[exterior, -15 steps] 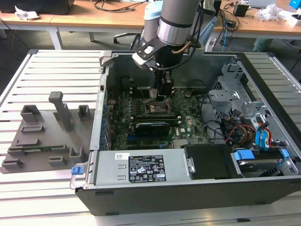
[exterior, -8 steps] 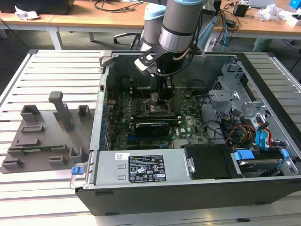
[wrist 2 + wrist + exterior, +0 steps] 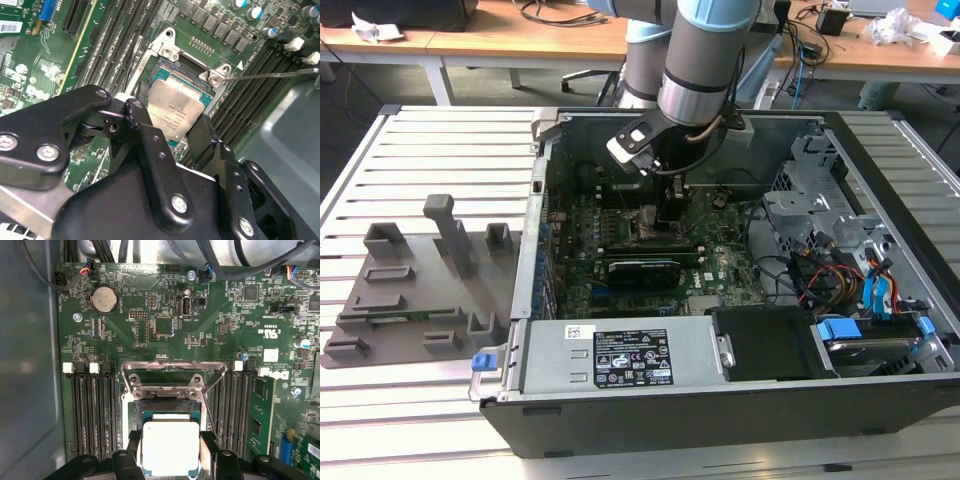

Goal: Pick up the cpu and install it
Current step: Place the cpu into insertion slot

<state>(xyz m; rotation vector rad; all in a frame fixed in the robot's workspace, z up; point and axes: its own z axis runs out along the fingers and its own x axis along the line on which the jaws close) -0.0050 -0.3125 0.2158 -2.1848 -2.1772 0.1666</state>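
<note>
The cpu [image 3: 175, 107] [image 3: 170, 447], a small silvery square chip with a green rim, sits between my gripper's two black fingers [image 3: 142, 100] in both wrist views. It is directly over the open socket frame [image 3: 165, 390] [image 3: 170, 50] on the green motherboard [image 3: 620, 230], level with it or just above it. The fingers press on two opposite sides of the chip. My gripper [image 3: 672, 215] [image 3: 172, 120] [image 3: 170, 454] reaches down inside the open computer case [image 3: 880, 440]. The socket's metal bracket stands swung open beyond the chip.
Memory slots [image 3: 92, 410] flank the socket, with one stick [image 3: 260, 415] seated. A thin socket lever [image 3: 270, 75] sticks out sideways. A long black card [image 3: 645, 268], the power supply [image 3: 620, 360], the drive cage [image 3: 820, 200] and cables crowd the case. A grey fixture tray [image 3: 410, 290] lies at the exterior view's left.
</note>
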